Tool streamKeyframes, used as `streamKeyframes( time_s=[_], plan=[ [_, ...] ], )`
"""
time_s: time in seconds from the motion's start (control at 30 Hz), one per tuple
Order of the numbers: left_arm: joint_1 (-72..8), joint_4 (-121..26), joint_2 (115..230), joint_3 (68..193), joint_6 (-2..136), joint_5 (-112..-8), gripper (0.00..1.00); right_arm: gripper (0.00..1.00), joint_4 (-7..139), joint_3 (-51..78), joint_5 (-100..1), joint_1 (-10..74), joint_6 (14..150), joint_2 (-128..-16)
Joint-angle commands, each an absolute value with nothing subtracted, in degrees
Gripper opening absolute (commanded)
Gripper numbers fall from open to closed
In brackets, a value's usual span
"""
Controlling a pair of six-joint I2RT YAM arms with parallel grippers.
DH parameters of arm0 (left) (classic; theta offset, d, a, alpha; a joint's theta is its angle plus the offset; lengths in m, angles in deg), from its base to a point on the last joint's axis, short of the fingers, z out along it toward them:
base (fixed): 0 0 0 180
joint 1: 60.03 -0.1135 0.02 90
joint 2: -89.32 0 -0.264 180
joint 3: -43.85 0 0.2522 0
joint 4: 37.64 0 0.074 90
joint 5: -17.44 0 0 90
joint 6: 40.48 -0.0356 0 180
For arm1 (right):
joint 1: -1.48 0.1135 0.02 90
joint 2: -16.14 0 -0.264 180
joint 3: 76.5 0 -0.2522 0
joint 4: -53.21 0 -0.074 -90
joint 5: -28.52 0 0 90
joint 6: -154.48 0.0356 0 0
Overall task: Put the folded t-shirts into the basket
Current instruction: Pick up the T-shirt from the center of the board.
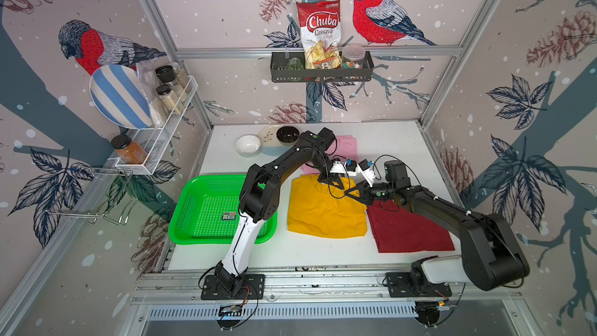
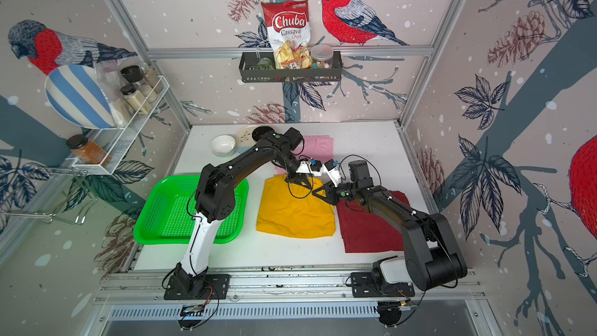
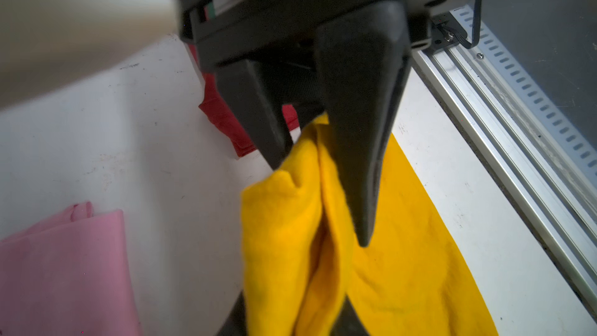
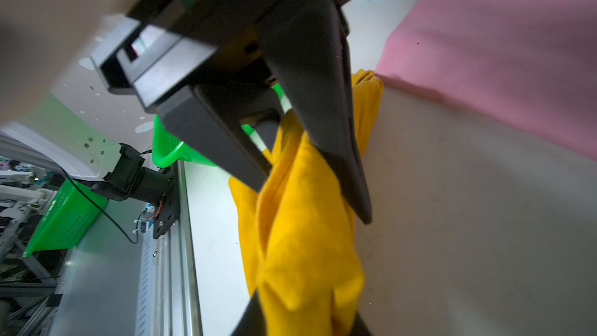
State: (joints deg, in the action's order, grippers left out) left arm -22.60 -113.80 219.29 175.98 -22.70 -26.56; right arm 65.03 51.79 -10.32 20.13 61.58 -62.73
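Mustard-yellow cloth is what both arms are busy with. The mustard-yellow folded t-shirt [image 1: 326,214] lies in the middle of the white desk [image 1: 387,143], between the bright green perforated plastic basket [image 1: 206,208] and the dark red folded t-shirt [image 1: 410,231]. Its far edge is bunched up off the surface where the two pincers meet.

The right pincer [image 4: 313,205] looks clamped tight on that gathered edge, with cloth squeezed between its black fingers. The left pincer [image 3: 321,205] has the same fold of yellow running between its fingers. They stand partly apart, though, and I cannot tell whether it is really pinching the cloth or only straddling it. Most of the shirt rests flat on the desk.

I'd call the job barely begun. The basket holds no shirt at all, only a small printed sticker [image 1: 229,216] on its mesh floor. The red shirt lies flat just beside the yellow one, under the right arm. The light pink folded t-shirt [image 1: 347,145] sits at the back of the desk, partly hidden behind the left arm.

So all three are left to move. The yellow one looks to be first: it has to come clear of the desk and cross over to the basket. The red and pink ones would follow.
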Motion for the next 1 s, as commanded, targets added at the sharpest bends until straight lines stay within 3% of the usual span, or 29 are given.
streamKeyframes(
  time_s=[0.0,0.1,0.13,0.47,0.7,0.97],
  plan=[
    [-22.94,-118.36,218.08,176.53,-25.05,-26.99,0.66,0.04,63.05,51.90,-14.50,20.17,59.04,-60.82],
    [-24.38,-124.20,216.52,176.39,-30.66,-27.13,0.92,0.02,63.87,52.00,-17.94,21.15,56.42,-58.41],
    [-25.05,-125.27,215.97,176.32,-31.65,-27.38,0.95,0.02,65.25,51.57,-19.08,21.74,54.79,-57.60],
    [-30.52,-127.59,214.44,172.85,-41.20,-41.93,0.95,0.03,70.42,50.53,-23.07,26.90,47.96,-53.37],
    [-33.68,-128.08,216.36,171.89,-50.09,-38.55,0.94,0.03,68.52,52.91,-27.89,30.94,44.55,-46.94],
    [-33.38,-126.07,220.81,174.30,-50.21,-40.67,0.94,0.03,71.39,52.06,-30.42,33.89,42.17,-45.41]
  ],
)
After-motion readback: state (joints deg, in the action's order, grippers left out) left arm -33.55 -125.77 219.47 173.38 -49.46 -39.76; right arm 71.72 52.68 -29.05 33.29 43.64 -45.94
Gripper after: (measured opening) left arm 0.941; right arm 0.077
